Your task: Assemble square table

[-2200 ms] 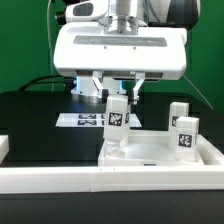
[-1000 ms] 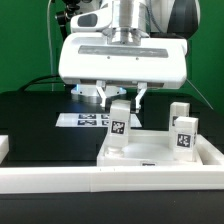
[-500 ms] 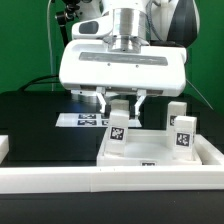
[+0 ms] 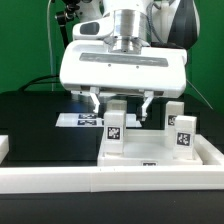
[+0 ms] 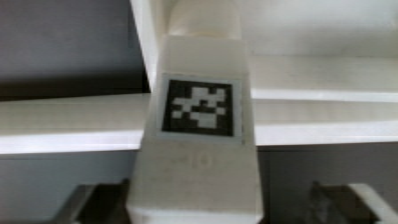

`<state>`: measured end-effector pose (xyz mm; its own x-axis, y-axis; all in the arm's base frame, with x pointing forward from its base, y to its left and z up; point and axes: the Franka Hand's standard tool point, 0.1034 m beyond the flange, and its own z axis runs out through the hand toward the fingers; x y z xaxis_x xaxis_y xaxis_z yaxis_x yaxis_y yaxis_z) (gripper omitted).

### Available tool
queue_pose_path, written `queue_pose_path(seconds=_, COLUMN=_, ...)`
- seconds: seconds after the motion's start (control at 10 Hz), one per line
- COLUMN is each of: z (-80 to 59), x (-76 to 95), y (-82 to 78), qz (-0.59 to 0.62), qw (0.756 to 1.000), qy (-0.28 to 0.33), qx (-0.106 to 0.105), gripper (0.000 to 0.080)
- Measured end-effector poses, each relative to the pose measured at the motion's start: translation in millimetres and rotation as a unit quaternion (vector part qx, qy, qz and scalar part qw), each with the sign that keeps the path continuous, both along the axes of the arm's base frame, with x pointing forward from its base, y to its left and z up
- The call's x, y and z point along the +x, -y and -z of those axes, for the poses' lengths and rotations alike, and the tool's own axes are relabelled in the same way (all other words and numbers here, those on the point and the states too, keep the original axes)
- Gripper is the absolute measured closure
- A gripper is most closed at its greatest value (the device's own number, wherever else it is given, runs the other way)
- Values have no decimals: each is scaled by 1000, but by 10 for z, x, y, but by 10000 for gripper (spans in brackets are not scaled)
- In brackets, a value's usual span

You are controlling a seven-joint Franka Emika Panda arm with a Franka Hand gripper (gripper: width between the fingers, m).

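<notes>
You have a black table (image 4: 35, 125) carrying everything. The marker board (image 4: 80, 120) lies flat on it toward the back. The white square slab (image 4: 150, 152) rests on it, just behind the long white rail (image 4: 90, 181) along the front edge.

A wide white rounded-box plastic gripper body (image 4: 123, 68) sits under a silver ribbed metal wrist cylinder (image 4: 125, 24) — two short fingers (image 4: 94, 100) hang below, pale with dark tips.

Robotics lab (green backdrop (image 4: 25, 40), marker board (image 4: 80, 119))
</notes>
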<state>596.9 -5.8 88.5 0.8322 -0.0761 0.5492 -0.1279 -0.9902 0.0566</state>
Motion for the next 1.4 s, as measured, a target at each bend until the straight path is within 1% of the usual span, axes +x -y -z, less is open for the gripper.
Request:
queue_pose_path(seconds=0.1, z=1, x=-1, y=0, qz=0, qw=1000, qy=0, qx=0, gripper=192)
queue_pose_path(seconds=0.2, z=2, x=-1, y=0, qz=0, qw=1000, qy=0, qx=0, gripper=192)
queue_pose_path(seconds=0.3, z=4, x=-2, y=0, qz=0, qw=1000, qy=0, qx=0, gripper=158)
queue_pose_path(seconds=0.6, z=5, x=-2, y=0, qz=0, qw=1000, qy=-2, qx=0, gripper=152)
queue_pose_path(seconds=0.8, z=-82, x=22, y=12, qz=1, qw=1000, qy=-3, qx=5, gripper=150)
queue_pose_path(seconds=0.9, z=-115, x=36, y=45, qz=3, qw=1000, qy=-1, qx=6, gripper=150)
queue_pose_path(seconds=1.3, z=-92, x=35, y=60, qz=5, qw=1000, qy=-11, qx=10, gripper=150)
queue_pose_path(seconds=1.4, z=22, x=-17, y=56, qz=6, qw=997, qy=-73, qx=34, gripper=150)
